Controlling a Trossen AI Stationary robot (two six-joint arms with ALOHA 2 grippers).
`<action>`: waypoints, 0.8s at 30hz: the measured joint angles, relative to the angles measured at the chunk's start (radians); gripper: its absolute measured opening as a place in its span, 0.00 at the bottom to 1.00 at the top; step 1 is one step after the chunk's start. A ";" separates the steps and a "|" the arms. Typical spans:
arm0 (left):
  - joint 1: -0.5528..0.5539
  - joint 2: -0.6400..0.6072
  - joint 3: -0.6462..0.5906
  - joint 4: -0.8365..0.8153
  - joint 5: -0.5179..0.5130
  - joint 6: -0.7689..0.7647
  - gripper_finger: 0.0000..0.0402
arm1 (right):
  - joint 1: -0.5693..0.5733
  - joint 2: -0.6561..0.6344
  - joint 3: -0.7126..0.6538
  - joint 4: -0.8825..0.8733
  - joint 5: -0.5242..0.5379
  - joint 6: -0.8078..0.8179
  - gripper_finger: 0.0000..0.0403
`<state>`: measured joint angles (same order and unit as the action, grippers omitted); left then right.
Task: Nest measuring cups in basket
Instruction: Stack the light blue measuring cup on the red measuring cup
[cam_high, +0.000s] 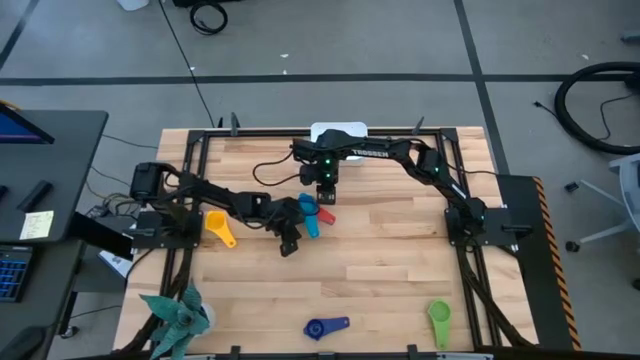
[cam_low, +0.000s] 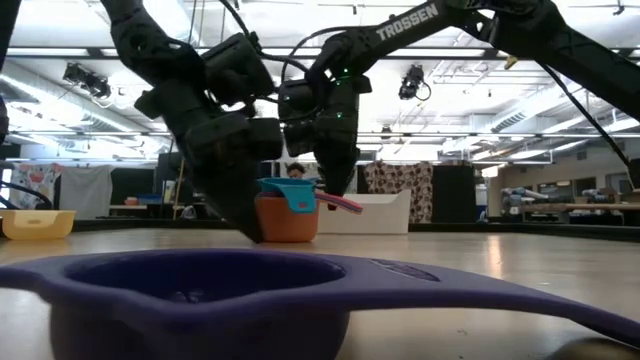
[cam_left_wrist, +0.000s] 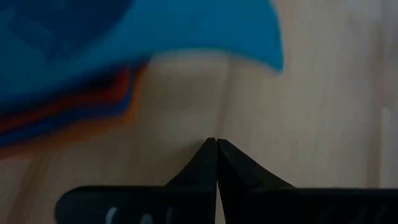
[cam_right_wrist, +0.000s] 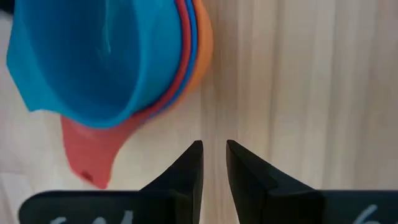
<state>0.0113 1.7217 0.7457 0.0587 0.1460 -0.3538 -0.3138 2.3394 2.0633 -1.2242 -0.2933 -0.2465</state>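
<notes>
The butcher-block table (cam_high: 380, 260) fills the centre of the high view, with the white basket (cam_high: 338, 132) at its top edge, partly under the right arm. Both dark arms reach toward the middle of the frame. The left gripper (cam_high: 290, 240) sits just left of centre with its fingers clenched together on nothing, tips low beside the stack. The right gripper (cam_high: 325, 190) hangs just above centre; its fingers stand slightly parted, grasping nothing, the stack just beyond their tips.

Between the two grippers stands a nested stack of measuring cups (cam_low: 290, 210) on the bare wood: an orange cup (cam_low: 287, 224) at the bottom, thin blue and red rims above it, a light blue cup (cam_right_wrist: 93, 56) on top, and a red handle (cam_right_wrist: 87, 155) jutting out.

Loose on the table: a yellow cup (cam_high: 219, 226) at left, a dark blue cup (cam_high: 325, 327) at bottom centre, a green cup (cam_high: 439, 318) at bottom right. A teal artificial plant (cam_high: 180, 315) stands at the lower left.
</notes>
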 joint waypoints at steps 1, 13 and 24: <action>0.004 0.002 0.001 0.008 0.001 0.003 0.02 | 0.000 0.001 -0.003 0.001 -0.011 0.003 0.18; 0.060 0.001 0.001 0.135 0.085 0.023 0.02 | 0.045 0.002 -0.055 0.043 -0.146 0.018 0.18; 0.075 0.001 -0.001 0.146 0.113 0.020 0.02 | 0.058 0.002 -0.056 0.074 -0.140 0.021 0.18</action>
<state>0.0861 1.7229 0.7448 0.2052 0.2592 -0.3337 -0.2554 2.3409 2.0071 -1.1502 -0.4334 -0.2253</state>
